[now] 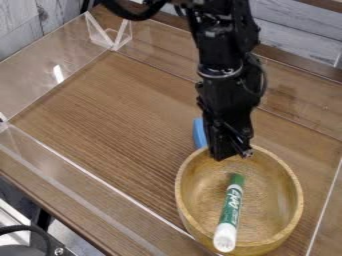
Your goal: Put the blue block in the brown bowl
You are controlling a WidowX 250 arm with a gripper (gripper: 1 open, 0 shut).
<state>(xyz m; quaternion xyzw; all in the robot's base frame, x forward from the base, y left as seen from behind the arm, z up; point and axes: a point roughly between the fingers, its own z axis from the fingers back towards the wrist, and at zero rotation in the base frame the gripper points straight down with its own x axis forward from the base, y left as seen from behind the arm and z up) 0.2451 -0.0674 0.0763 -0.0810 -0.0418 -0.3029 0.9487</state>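
Observation:
The blue block [199, 132] peeks out at the left side of my gripper's fingers, just behind the far-left rim of the brown bowl [194, 187]; most of it is hidden by the fingers. My gripper [231, 149] points straight down and is shut, its fingers in front of the block. The fingertips overlap the bowl's back rim in this view. The bowl is wide, shallow and of light wood, at the lower right of the table.
A green and white marker [231, 213] lies inside the bowl. Clear acrylic walls [54, 75] border the wooden table top [107, 110] at the left and back. The black arm [221, 40] rises from the gripper toward the top.

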